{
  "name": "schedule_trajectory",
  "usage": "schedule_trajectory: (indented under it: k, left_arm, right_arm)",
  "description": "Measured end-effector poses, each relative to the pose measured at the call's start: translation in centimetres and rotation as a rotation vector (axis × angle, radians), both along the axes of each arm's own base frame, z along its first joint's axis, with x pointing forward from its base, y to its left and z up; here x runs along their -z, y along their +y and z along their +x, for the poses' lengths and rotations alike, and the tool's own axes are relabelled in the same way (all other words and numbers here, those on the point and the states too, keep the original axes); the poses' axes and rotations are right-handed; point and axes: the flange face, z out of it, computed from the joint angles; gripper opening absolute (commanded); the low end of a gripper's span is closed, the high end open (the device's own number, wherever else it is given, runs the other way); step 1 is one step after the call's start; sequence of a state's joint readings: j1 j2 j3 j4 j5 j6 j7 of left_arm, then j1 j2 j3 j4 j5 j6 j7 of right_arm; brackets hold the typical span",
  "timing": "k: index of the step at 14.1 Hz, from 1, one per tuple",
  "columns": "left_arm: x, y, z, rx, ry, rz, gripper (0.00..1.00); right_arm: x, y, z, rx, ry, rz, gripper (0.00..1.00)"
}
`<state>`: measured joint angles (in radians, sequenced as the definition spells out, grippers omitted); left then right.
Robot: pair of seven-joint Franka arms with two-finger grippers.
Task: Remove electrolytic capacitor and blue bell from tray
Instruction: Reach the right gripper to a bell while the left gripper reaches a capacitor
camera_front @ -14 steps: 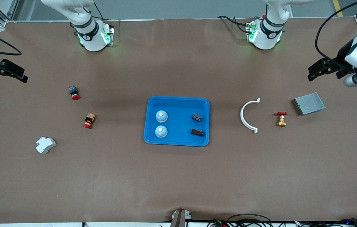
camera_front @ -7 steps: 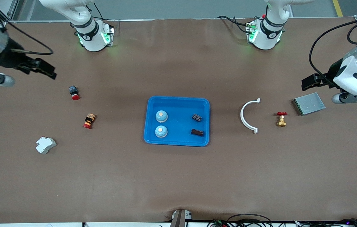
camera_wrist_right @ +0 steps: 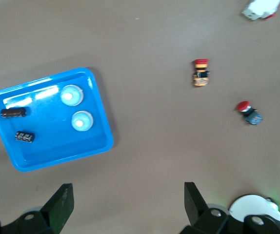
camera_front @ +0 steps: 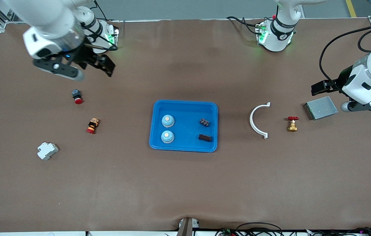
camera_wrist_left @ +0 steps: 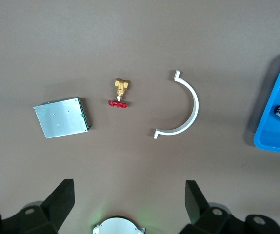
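Observation:
A blue tray (camera_front: 187,131) lies mid-table. In it are two light blue bells (camera_front: 168,121) (camera_front: 167,136) and two dark capacitors (camera_front: 204,122) (camera_front: 205,138). My right gripper (camera_front: 104,66) is open and empty in the air over bare table close to its base. Its wrist view shows the tray (camera_wrist_right: 57,146), the bells (camera_wrist_right: 71,95) and the capacitors (camera_wrist_right: 13,112) ahead of its open gripper (camera_wrist_right: 128,202). My left gripper (camera_front: 320,87) is open and empty over the table beside a metal box. Its wrist view (camera_wrist_left: 129,195) shows the tray's edge (camera_wrist_left: 271,139).
Toward the left arm's end lie a white half-ring clamp (camera_front: 258,120), a brass valve with a red handle (camera_front: 292,123) and a grey metal box (camera_front: 320,108). Toward the right arm's end lie a red push button (camera_front: 77,96), a red and yellow switch (camera_front: 92,126) and a white breaker (camera_front: 47,150).
My right arm has swung in from the table's end to over the table near its base. My left arm has come down and inward toward the metal box. The things in the tray have not moved.

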<state>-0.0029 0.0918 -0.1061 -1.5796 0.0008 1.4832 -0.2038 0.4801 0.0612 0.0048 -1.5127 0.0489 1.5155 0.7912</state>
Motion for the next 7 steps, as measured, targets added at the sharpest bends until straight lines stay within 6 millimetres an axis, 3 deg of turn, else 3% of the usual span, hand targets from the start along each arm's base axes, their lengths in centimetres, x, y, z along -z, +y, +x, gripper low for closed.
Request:
schedule_trajectory:
  k: [3,7]
  left_arm:
    - [0.5,-1.8,-0.1,-0.115,0.025,-0.039,1.0]
    - [1.3,-7.3,-0.6,-0.293,0.051,-0.045,1.0]
  right_arm:
    - [4.3,5.1,1.0,-0.055,-0.015,0.009,1.0]
    - [10.5,10.4,2.3,-0.101,-0.038,0.022,1.0]
